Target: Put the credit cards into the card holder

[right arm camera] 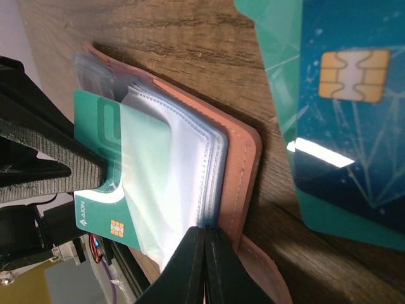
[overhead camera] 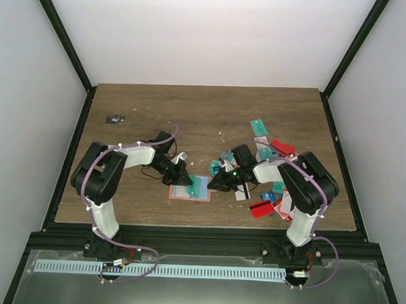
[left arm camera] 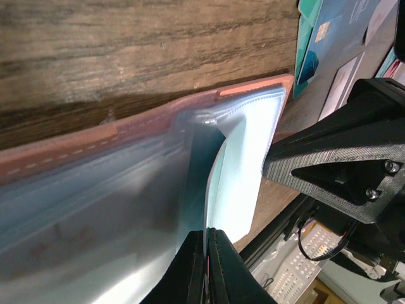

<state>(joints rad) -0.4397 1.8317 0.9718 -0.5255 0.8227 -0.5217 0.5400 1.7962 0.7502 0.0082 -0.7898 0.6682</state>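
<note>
The salmon card holder [overhead camera: 180, 194] lies open on the table between both grippers, with a teal credit card [overhead camera: 198, 186] on it. In the right wrist view that green card [right arm camera: 95, 209] sits partly inside a clear sleeve of the holder [right arm camera: 243, 158]. My left gripper [left arm camera: 209, 233] is shut on the teal card. It sits at the holder's left side [overhead camera: 183, 178]. My right gripper [right arm camera: 205, 231] is closing at the edge of the sleeve stack. It stands at the holder's right side [overhead camera: 214, 184].
Several loose cards lie to the right of the holder: a red one [overhead camera: 262, 209], a teal one [overhead camera: 258, 125] and another red one [overhead camera: 282, 147]. A blue chip card [right arm camera: 342, 114] lies close beside the holder. A small dark object [overhead camera: 115, 119] sits far left.
</note>
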